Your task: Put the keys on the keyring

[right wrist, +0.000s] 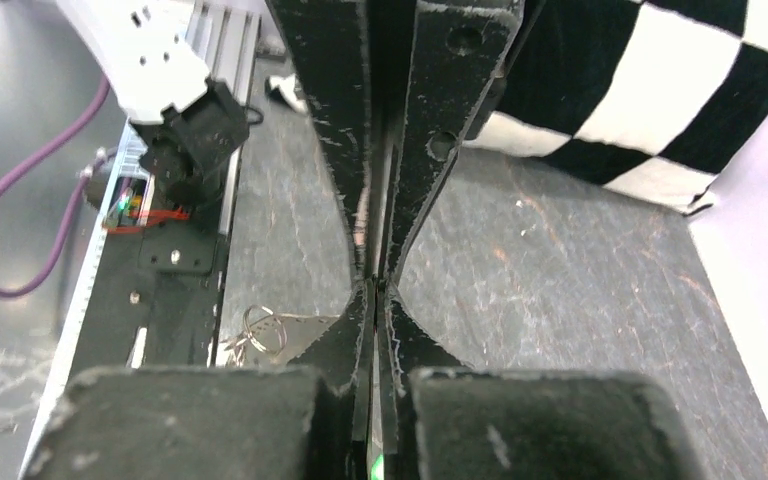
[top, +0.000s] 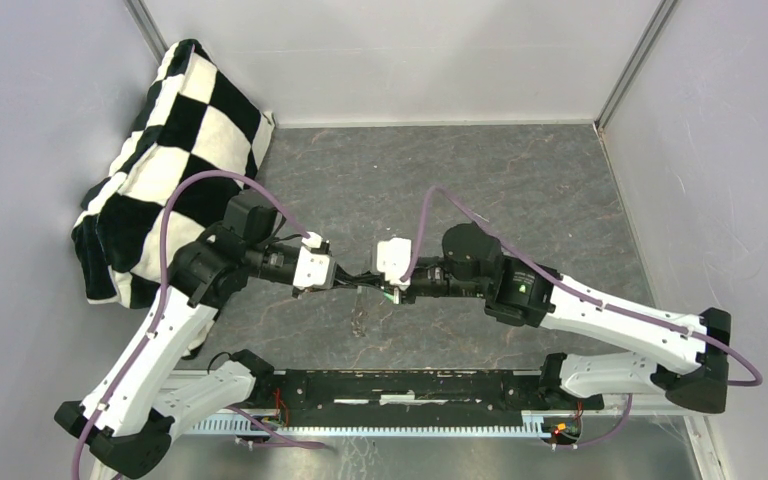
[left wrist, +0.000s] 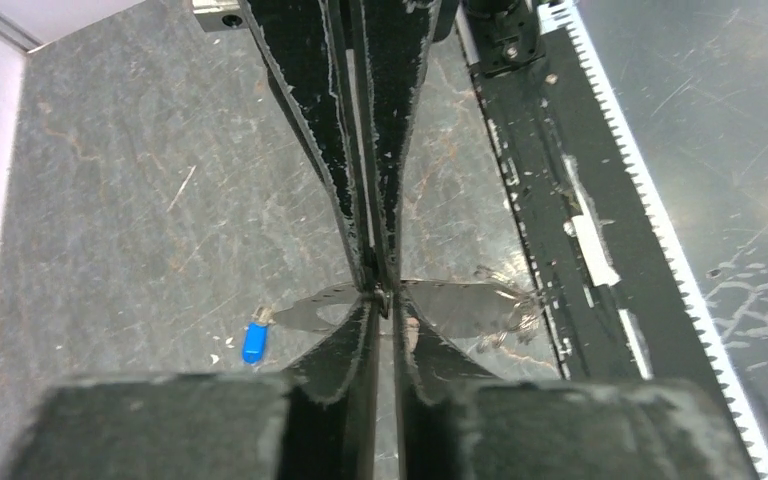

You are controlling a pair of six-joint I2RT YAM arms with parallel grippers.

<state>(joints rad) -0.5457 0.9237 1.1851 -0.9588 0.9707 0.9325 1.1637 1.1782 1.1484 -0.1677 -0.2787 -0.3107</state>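
Both grippers meet tip to tip above the middle of the grey table (top: 520, 180). My left gripper (top: 358, 285) (left wrist: 381, 298) is shut, with a small metal bit of the keyring pinched at its tips. The keyring (top: 360, 318) hangs below them, and its shiny loops (left wrist: 512, 306) (right wrist: 257, 330) show near the front rail. My right gripper (top: 376, 288) (right wrist: 375, 288) is shut above the green key (top: 393, 294), which lies on the table and shows as a green glint (right wrist: 375, 465) through the gap between its fingers. The blue key (left wrist: 253, 341) lies loose on the table, to the left of the left fingers.
A black-and-white checkered cloth (top: 175, 140) (right wrist: 660, 80) is bunched in the back left corner. A black rail with a toothed strip (top: 410, 395) (left wrist: 560, 200) runs along the near edge. Grey walls close in the table on three sides.
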